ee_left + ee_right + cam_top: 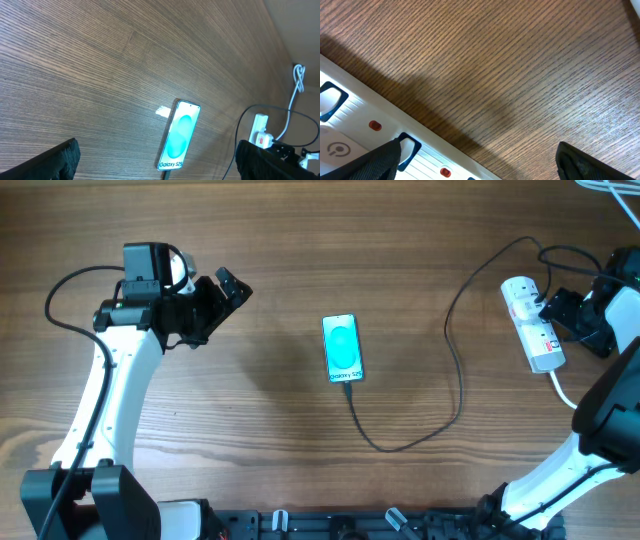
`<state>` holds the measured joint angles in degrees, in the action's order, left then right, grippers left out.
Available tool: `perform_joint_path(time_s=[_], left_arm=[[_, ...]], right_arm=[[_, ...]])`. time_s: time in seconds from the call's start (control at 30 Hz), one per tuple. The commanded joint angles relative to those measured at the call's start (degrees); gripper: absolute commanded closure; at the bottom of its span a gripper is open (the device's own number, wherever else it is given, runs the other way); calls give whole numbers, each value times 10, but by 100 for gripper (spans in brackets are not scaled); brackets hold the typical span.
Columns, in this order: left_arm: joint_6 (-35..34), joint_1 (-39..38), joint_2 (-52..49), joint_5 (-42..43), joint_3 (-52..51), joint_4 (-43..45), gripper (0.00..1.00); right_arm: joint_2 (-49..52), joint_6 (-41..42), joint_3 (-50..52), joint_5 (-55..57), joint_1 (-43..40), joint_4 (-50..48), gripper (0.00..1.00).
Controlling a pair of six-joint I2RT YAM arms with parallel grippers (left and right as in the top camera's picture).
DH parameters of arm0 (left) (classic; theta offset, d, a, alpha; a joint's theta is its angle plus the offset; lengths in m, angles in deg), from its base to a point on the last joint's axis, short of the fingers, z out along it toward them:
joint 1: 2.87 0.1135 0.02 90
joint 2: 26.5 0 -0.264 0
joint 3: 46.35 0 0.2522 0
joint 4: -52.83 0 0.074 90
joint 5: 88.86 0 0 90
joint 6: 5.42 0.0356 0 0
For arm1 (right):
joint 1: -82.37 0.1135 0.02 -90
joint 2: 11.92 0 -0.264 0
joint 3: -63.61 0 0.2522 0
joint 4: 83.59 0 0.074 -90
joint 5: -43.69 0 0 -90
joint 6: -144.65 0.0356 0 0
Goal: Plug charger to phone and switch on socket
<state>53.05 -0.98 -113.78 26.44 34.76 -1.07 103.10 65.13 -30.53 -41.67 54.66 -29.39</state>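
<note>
Socket [530,330] prob. light, may skid; press white switch [375,125] w/ one fingertip, no grasp. Right gripper [477,162] open above it; left gripper [160,162] open too.

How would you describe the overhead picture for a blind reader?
A turquoise-screened phone lies on a table, a black charger cable looping from its bottom edge toward a white socket strip. The right gripper is at the strip; the left gripper hangs open, left of the phone.
</note>
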Motion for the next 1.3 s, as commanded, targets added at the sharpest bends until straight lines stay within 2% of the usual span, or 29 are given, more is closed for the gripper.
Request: perform_joint_path(time_s=[0.0,0.33,0.57,0.87,1.27], left_arm=[[13,2,2,-3,0,0,1],[13,2,2,-3,0,0,0],[13,2,2,-3,0,0,0],[13,2,2,-3,0,0,0],[13,2,2,-3,0,0,0]], right_arm=[[15,4,2,-50,2,8,0],[14,5,1,-61,1,12,0],[14,15,-59,-107,-21,55,0],[18,15,-51,-107,-22,76,0],[19,17,-14,-102,-23,57,0]])
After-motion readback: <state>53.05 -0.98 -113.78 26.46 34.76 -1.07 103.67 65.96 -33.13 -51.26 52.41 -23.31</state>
